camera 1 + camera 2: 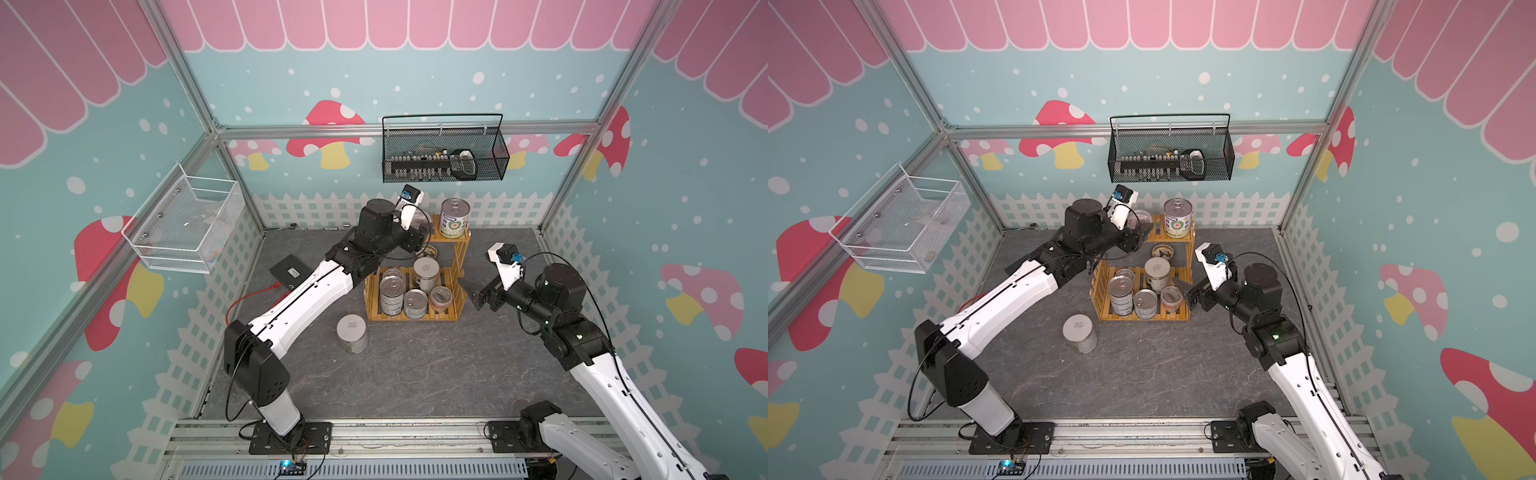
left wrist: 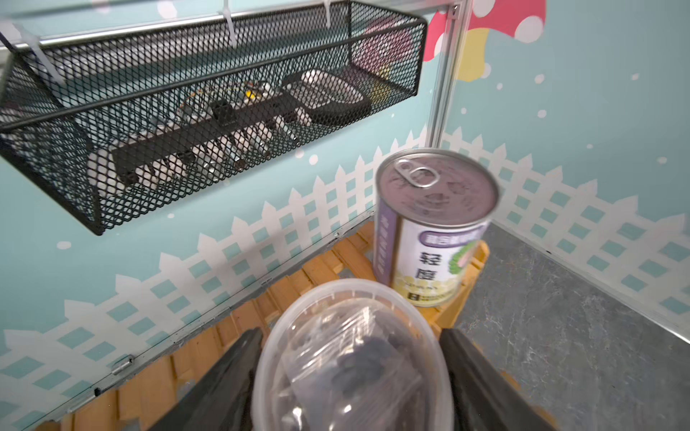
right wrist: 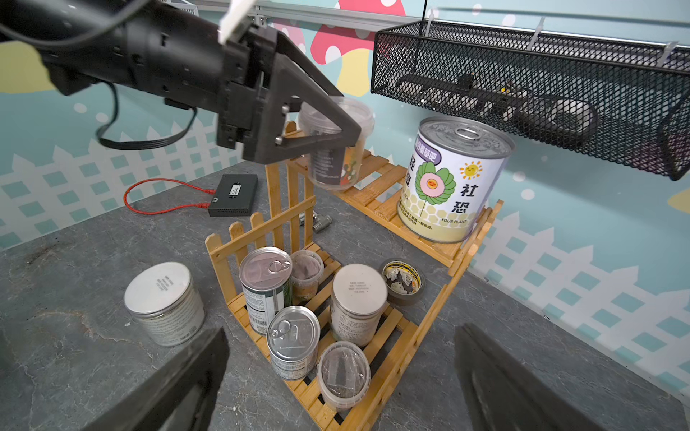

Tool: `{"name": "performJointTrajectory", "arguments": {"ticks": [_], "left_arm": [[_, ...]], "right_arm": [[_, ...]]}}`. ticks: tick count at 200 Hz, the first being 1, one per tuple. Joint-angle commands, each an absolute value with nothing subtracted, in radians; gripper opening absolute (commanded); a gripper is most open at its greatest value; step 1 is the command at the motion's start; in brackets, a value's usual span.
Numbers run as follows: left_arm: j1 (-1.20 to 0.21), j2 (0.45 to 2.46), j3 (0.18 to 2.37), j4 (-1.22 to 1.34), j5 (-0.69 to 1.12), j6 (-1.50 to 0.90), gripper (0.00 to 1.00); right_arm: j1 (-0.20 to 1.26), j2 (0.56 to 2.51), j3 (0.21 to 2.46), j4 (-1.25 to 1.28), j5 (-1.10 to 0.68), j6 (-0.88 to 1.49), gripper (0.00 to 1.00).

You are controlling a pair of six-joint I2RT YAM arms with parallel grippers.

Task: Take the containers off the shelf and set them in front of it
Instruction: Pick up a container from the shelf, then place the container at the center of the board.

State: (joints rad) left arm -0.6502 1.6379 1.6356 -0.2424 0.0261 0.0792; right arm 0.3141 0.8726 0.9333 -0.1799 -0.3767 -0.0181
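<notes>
Grip: left gripper (image 2: 351, 332) clamps small clear plastic jar (image 3: 336, 171) by sides, jar tilted at top tier of honey-coloured wooden slat shelf (image 1: 440, 318); side approach clears tall flower-label tin (image 1: 454, 218) beside it. Right gripper (image 1: 471, 293) wide, empty, beside lower tier, likely staged for next pick. White-lidded jar (image 1: 352, 332) already on table, front-left of shelf.

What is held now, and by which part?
Left gripper holds the clear plastic jar by its side walls, below the lid. Right gripper holds nothing.

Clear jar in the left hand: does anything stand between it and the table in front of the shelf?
The shelf's lower tier, crowded with tins and jars, lies between; the clear jar should pass over them. A white-lidded jar already stands in front.
</notes>
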Motion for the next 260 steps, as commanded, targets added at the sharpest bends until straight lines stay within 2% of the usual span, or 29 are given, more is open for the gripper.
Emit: {"name": "performJointTrajectory", "arguments": {"ticks": [1, 42, 98, 123, 168, 260], "left_arm": [[-0.710, 1.503, 1.538, -0.230, -0.025, 0.073, 0.73], [-0.865, 1.259, 1.213, -0.174, -0.134, -0.042, 0.71], [-1.115, 1.107, 0.829, -0.115, -0.470, -0.346, 0.70], [-1.180, 1.120, 0.716, -0.079, -0.582, -0.484, 0.69], [-1.182, 1.231, 0.572, 0.086, -0.670, -0.586, 0.67], [-1.136, 1.554, 0.587, 0.323, -0.713, -0.590, 0.67]], "right_arm": [[0.311, 0.874, 0.956, -0.165, -0.389, -0.022, 0.99], [0.312, 0.886, 0.955, -0.160, -0.391, -0.027, 0.99], [0.311, 0.904, 0.943, -0.146, -0.400, -0.029, 0.99], [0.313, 0.909, 0.938, -0.139, -0.405, -0.030, 0.99], [0.311, 0.913, 0.923, -0.132, -0.410, -0.031, 0.99], [0.312, 0.892, 0.897, -0.123, -0.410, -0.035, 0.99]]}}
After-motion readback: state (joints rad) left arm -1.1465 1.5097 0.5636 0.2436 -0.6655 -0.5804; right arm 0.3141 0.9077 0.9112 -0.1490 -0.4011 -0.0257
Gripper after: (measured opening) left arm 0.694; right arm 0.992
